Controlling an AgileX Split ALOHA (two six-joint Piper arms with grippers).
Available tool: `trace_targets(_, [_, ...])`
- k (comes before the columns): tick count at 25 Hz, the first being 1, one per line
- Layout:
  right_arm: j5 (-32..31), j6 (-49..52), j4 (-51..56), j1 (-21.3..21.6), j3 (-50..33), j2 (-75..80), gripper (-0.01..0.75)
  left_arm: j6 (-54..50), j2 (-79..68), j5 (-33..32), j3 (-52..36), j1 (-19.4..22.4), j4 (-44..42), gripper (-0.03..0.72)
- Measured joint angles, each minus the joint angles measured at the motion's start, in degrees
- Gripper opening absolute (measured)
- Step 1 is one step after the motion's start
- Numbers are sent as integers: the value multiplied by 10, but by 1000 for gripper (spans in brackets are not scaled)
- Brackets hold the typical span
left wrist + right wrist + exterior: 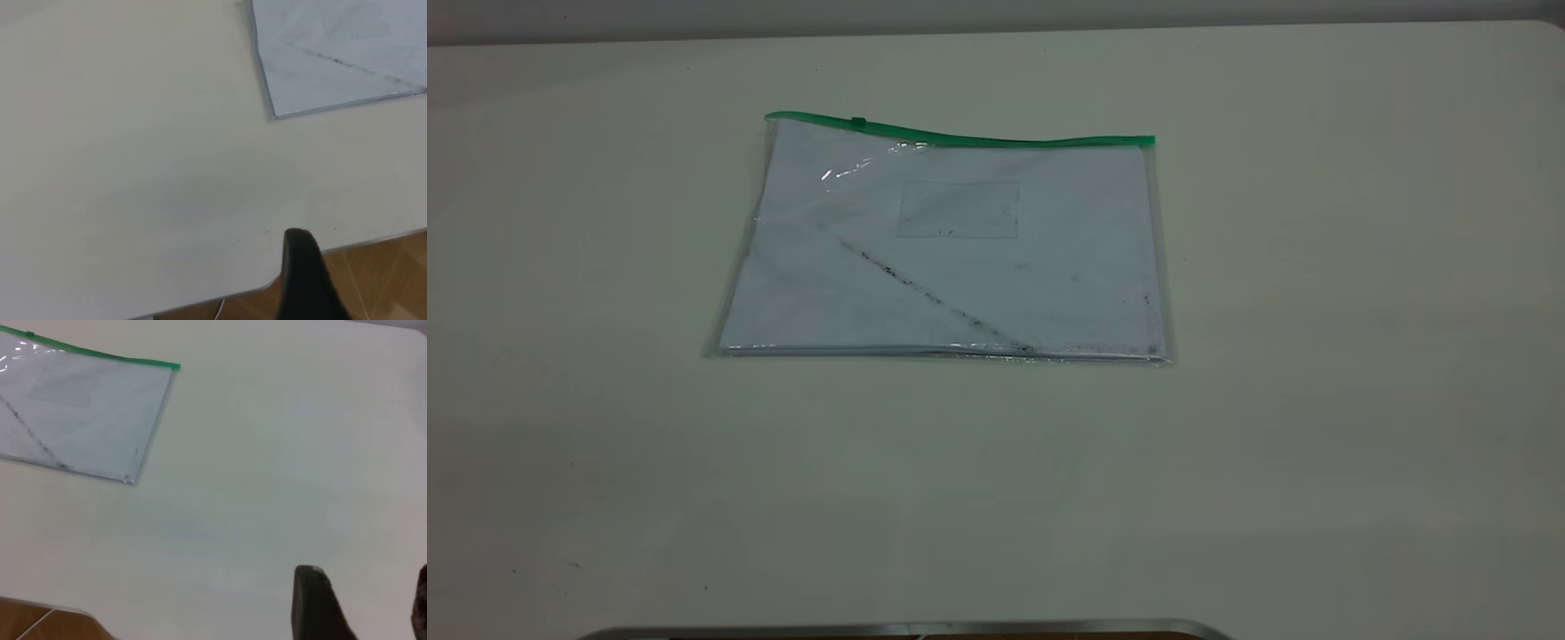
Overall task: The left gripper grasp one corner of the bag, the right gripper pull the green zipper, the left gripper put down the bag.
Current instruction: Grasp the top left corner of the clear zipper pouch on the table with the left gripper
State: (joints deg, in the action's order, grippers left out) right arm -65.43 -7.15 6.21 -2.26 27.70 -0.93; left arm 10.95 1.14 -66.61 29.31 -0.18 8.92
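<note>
- Exterior view: bag (947, 258) flat on pale surface (1316, 400), near its middle; green zipper (960, 135) along far long edge, slider tab (858, 123) close to left end; neither arm in frame
- Left wrist view: left end effector (307, 280) high over surface edge, well apart from bag corner (275, 115); only one black finger visible, so opening impossible to tell; nothing held
- Right wrist view: right end effector (363, 603) above bare surface, well apart from bag; fingers spread, empty
</note>
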Motion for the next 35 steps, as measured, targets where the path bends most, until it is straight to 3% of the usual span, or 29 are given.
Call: trace_targets(35, [4, 0, 0, 0, 0, 0, 389, 0, 0, 0, 0, 0, 27, 496])
